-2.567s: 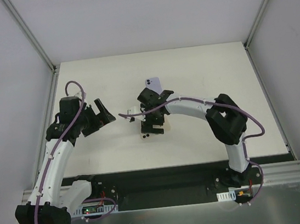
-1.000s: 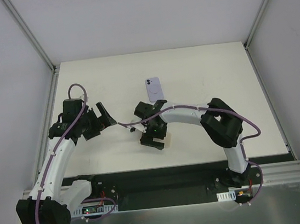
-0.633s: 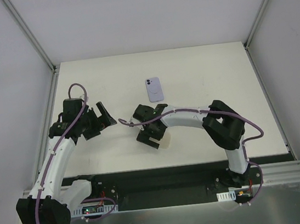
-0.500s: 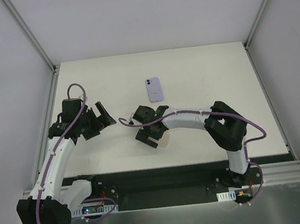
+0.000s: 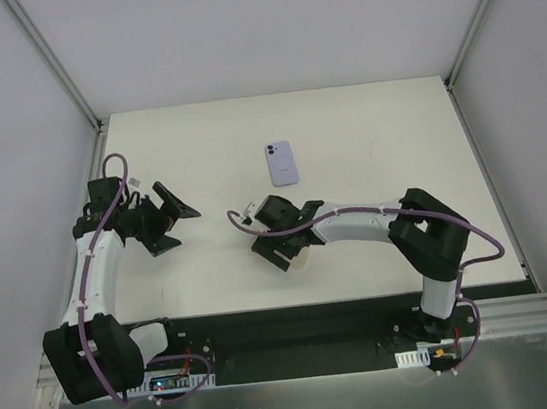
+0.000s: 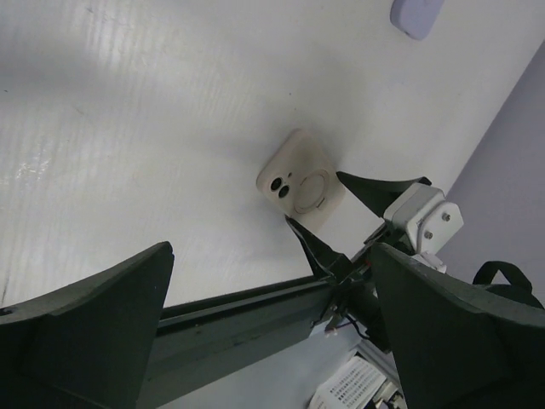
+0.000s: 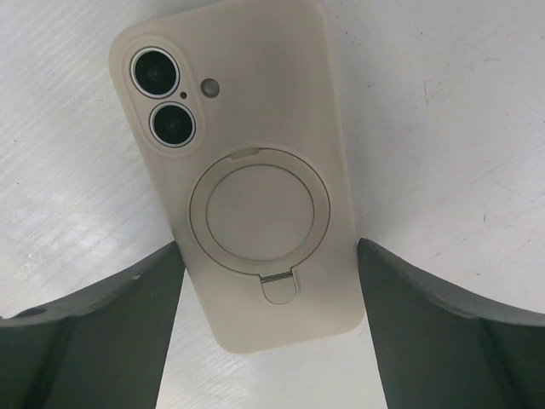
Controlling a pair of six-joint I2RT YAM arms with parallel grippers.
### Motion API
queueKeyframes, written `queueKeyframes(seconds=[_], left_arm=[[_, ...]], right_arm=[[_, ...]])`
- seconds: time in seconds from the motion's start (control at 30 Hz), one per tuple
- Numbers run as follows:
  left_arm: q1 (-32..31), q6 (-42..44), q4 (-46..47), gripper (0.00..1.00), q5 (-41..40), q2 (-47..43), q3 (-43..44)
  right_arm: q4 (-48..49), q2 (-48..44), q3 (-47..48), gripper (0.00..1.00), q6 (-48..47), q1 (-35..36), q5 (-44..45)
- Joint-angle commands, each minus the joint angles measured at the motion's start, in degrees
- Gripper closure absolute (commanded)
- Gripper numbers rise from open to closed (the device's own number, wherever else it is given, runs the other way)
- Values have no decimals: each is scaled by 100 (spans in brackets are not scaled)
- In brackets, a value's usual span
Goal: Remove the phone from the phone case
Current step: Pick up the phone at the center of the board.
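To do this step well, I judge the right gripper (image 7: 268, 249) should close squarely on the long edges of the beige silicone ring-stand phone case (image 7: 243, 111), which lies back-up with its lenses at 11 o'clock. Its wide jaws straddle the lower half, just beside each edge. The left gripper (image 5: 170, 218) hangs wide open at 9 o'clock.

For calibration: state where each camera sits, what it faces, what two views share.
Top external: overhead behind the bases, facing the table; both arms show.
Left wrist: on left gripper, facing cream cased phone and right gripper; own fingers show.
Right wrist: straight above that phone; own fingers flank it.
Shared: both wrists see the phone.
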Motion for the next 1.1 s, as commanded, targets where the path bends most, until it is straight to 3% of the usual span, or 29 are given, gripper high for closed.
queueKeyframes(seconds=[0.0, 0.17, 0.23, 0.4, 0.5, 0.53, 0.63, 0.8, 0.93, 1.07], left_arm=[[19, 126, 85, 1, 751, -177, 48], [19, -23, 111, 1, 732, -388, -66], [28, -233, 286, 1, 1363, -292, -93], [19, -375, 410, 1, 1472, -256, -32], [19, -480, 463, 1, 1453, -256, 3], [19, -567, 498, 1, 1445, -248, 12], [11, -726, 630, 1, 1480, -204, 39], [11, -700, 744, 1, 1489, -151, -58], [11, -630, 1147, 1, 1322, 15, -609], [-295, -902, 1789, 1, 1770, 665, -1051]], right_arm=[[-42, 107, -259, 20, 357, 32, -449], [-50, 19, -233, 12, 472, 32, -494], [-120, 133, -127, 1, 498, 32, -302], [-59, 256, -215, 2, 568, 32, -344], [-33, 274, -311, 39, 639, 32, -361], [-24, 283, -320, 59, 656, 32, -396], [-41, 265, -338, 81, 727, 23, -405], [-42, -225, -320, 86, 990, -82, -747], [213, -657, -294, 92, 1428, -310, -1011], [739, -675, -267, 98, 1929, -635, -1617]])
